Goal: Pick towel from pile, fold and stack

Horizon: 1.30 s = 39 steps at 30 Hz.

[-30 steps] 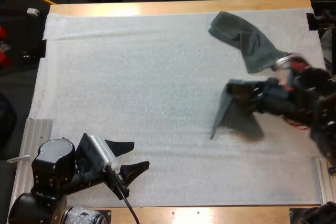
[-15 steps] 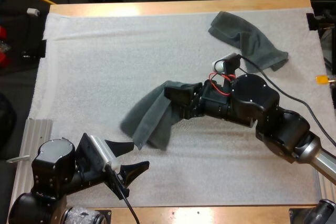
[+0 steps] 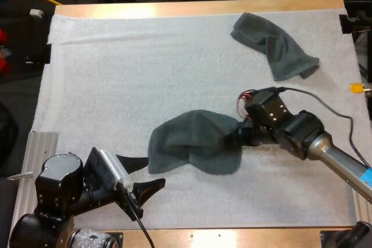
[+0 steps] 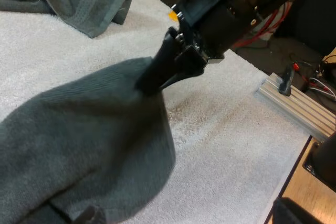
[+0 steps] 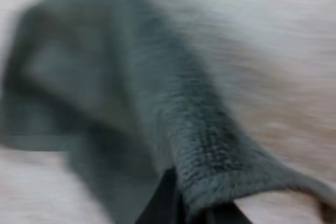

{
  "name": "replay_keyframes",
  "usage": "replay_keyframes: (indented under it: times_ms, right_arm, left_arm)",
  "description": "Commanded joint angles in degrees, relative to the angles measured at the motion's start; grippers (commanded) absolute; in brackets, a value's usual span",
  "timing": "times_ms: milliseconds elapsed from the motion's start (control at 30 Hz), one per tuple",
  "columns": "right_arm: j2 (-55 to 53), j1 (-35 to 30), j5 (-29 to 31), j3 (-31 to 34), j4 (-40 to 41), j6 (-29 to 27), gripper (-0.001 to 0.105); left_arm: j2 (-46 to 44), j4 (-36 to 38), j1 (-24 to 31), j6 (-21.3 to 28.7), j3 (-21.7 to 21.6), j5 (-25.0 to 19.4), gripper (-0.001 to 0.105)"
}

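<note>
— White mat point(image 3: 116, 85) on wooden desk point(image 3: 174, 9), where's the towel point(image 3: 195, 146)?
— Mid-mat, lying rumpled; R tool point(image 3: 235, 135) pinching its right edge. 2nd towel point(image 3: 273, 42) crumpled at far right, well apart.
— L tool point(image 3: 142, 173)?
— Fingers spread, nothing btwn them, at mat's near edge, just beside towel's near-left corner.

What is here, counted by kind.
Wooden table point(image 3: 192, 9), one. White mat point(image 3: 116, 74), one. Towels, two (both dark grey-green, both rumpled): the near towel point(image 3: 195, 146) at the middle of the mat and the far towel point(image 3: 278, 45) toward its far right corner. Grippers, two, each with black fingers: the left gripper point(image 3: 154, 171) and the right gripper point(image 3: 237, 135).
</note>
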Motion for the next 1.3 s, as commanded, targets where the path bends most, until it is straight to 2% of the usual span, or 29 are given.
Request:
replay_keyframes:
  times_ms: [0,67,167,233,333,567,700,767,833,933,1067,1133,1267]
  right_arm:
    - [-0.76,-0.99,2.64,-0.58,2.12,-1.41,0.0]
    - [-1.35,-2.11,3.75,-0.58,3.74,-2.0,0.004]
    - [-3.18,-2.93,4.62,-0.58,5.25,-2.82,0.023]
    - [-5.2,-2.92,4.97,-0.58,5.71,-3.1,0.043]
    - [-8.04,-2.92,4.97,-0.58,6.4,-3.03,0.057]
    - [-15.59,-2.74,4.97,-0.58,14.93,-1.54,0.055]
    - [-20.82,-2.74,4.35,-0.58,19.84,3.49,0.055]
    - [-23.2,-2.74,3.17,-0.58,21.35,5.56,0.055]
    - [-25.99,-2.74,2.29,-0.58,22.47,8.11,0.055]
    - [-28.66,-2.74,1.35,-0.58,22.51,11.12,0.055]
    - [-30.04,-2.74,-0.93,-0.56,22.85,15.35,0.055]
    - [-30.06,-2.62,-4.04,-0.04,22.91,17.78,0.055]
    - [-30.06,-0.13,-4.75,2.66,22.76,20.94,0.055]
  left_arm:
    - [0.04,0.23,-0.32,-0.51,-0.38,0.3,0.062]
    - [0.04,0.23,-0.32,-0.51,-0.38,0.3,0.062]
    - [0.04,0.23,-0.32,-0.51,-0.38,0.3,0.062]
    - [0.04,0.23,-0.32,-0.51,-0.38,0.3,0.062]
    - [0.04,0.23,-0.32,-0.51,-0.38,0.3,0.062]
    - [0.04,0.23,-0.32,-0.51,-0.38,0.3,0.062]
    - [0.04,1.28,-0.32,-0.99,-0.38,-0.76,0.062]
    - [0.04,2.11,-0.32,-1.86,-0.38,-3.72,0.062]
    - [0.04,4.36,-0.32,-1.9,-0.38,-9.01,0.062]
    - [0.04,7.33,-0.32,-1.9,-0.38,-14.67,0.062]
    - [0.04,9.5,-0.32,-1.9,-0.38,-18.52,0.062]
    - [0.04,11.02,-0.32,-1.9,-0.38,-20.32,0.062]
    - [0.04,12.92,-0.32,-1.79,-0.28,-23.94,0.062]
